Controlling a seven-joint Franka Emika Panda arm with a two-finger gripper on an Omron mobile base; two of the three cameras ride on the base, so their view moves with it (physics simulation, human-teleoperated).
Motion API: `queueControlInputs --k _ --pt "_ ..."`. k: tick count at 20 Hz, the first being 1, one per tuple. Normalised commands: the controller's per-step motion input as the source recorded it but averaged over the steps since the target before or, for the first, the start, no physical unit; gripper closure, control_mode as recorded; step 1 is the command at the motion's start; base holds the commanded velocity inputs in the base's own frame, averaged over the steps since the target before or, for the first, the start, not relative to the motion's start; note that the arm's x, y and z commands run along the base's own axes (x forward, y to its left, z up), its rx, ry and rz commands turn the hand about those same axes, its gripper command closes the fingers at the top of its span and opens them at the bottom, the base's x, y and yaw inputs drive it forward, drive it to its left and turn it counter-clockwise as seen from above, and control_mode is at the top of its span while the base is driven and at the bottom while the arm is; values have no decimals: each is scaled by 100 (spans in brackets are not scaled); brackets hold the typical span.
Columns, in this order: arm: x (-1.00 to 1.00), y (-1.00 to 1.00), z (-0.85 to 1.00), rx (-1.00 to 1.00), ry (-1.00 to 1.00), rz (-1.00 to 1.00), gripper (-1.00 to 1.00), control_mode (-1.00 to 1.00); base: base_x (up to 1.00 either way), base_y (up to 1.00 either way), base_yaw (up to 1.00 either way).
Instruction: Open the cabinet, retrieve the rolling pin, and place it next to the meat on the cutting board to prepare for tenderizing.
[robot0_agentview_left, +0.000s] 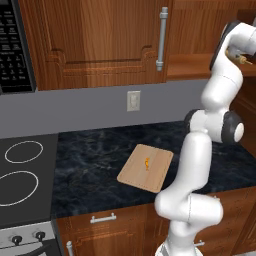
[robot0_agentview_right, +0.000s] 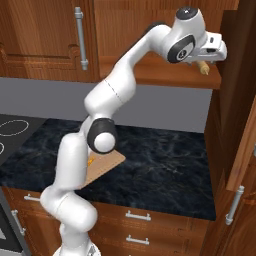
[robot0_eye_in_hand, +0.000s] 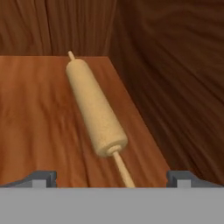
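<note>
The rolling pin (robot0_eye_in_hand: 94, 107) lies on the wooden shelf (robot0_eye_in_hand: 39, 122) of the open cabinet (robot0_agentview_right: 165, 75), its near knob handle pointing between my fingers. My gripper (robot0_eye_in_hand: 111, 177) is open, with its fingertips (robot0_eye_in_hand: 43, 177) wide apart and just short of the pin. From the right base view the hand (robot0_agentview_right: 210, 50) sits at the shelf's front edge over the rolling pin's end (robot0_agentview_right: 203, 67). The cabinet door (robot0_agentview_right: 245, 125) is swung open at the right. Down on the counter lies the cutting board (robot0_agentview_left: 146, 168) with the meat (robot0_agentview_left: 146, 162) on it.
A closed arched-panel wall door (robot0_agentview_left: 95, 35) with a bar handle (robot0_agentview_left: 161, 38) hangs left of the open cabinet. A microwave (robot0_agentview_left: 12, 45) and stove (robot0_agentview_left: 20, 170) are at the left. The dark counter (robot0_agentview_left: 90, 160) and a wall outlet (robot0_agentview_left: 133, 100) sit below.
</note>
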Motion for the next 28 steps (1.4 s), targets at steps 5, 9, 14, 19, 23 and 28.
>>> queueControlInputs --k 5,9,14,19,23,28 --pt "19 0 -12 0 0 5 -100 -100 0 0 0" --pt "22 0 -28 0 0 10 -100 -100 0 0 0" --pt "30 0 -30 0 0 13 -100 -100 0 0 0" --pt "47 0 -25 -2 -1 12 -100 -100 0 0 0" --pt "49 0 -17 -5 -3 9 -100 -100 0 0 0" --pt "41 0 -12 -7 -2 7 -100 -100 0 0 0"
